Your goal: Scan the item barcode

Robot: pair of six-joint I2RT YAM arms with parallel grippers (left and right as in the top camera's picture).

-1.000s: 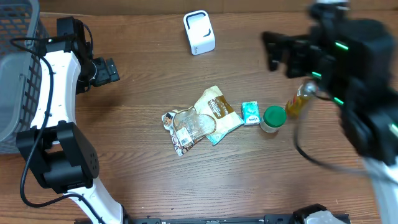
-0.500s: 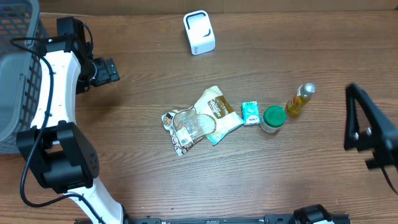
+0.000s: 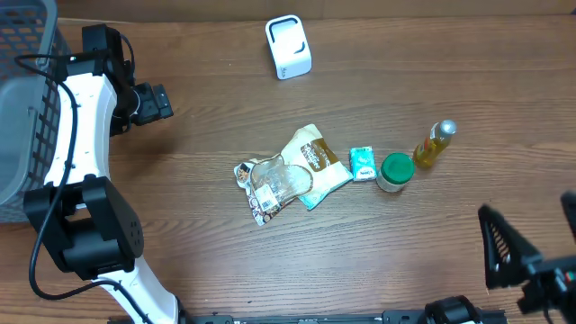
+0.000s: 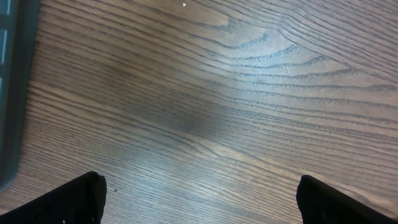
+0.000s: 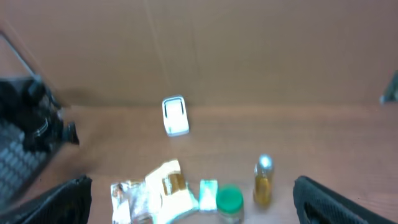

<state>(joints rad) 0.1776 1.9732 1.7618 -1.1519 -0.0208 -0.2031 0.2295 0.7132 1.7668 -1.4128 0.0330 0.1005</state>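
A white barcode scanner (image 3: 288, 47) stands at the back of the wooden table. In the middle lie a clear snack packet (image 3: 266, 187), a beige and brown packet (image 3: 313, 164), a small teal packet (image 3: 363, 163), a green-lidded jar (image 3: 395, 171) and a yellow bottle (image 3: 433, 144). My left gripper (image 3: 155, 102) is open over bare wood at the far left, holding nothing. My right gripper (image 3: 526, 211) hangs open at the front right, well short of the items. Its blurred wrist view shows the scanner (image 5: 175, 116), jar (image 5: 229, 202) and bottle (image 5: 263, 182) ahead.
A grey basket (image 3: 22, 99) sits at the left edge, and its dark rim (image 4: 12, 93) borders the left wrist view. Bare wood lies between the scanner and the row of items.
My right arm has swung from the back right, above the bottle, down to the front right corner, uncovering the bottle. The left arm and all the items stayed put.
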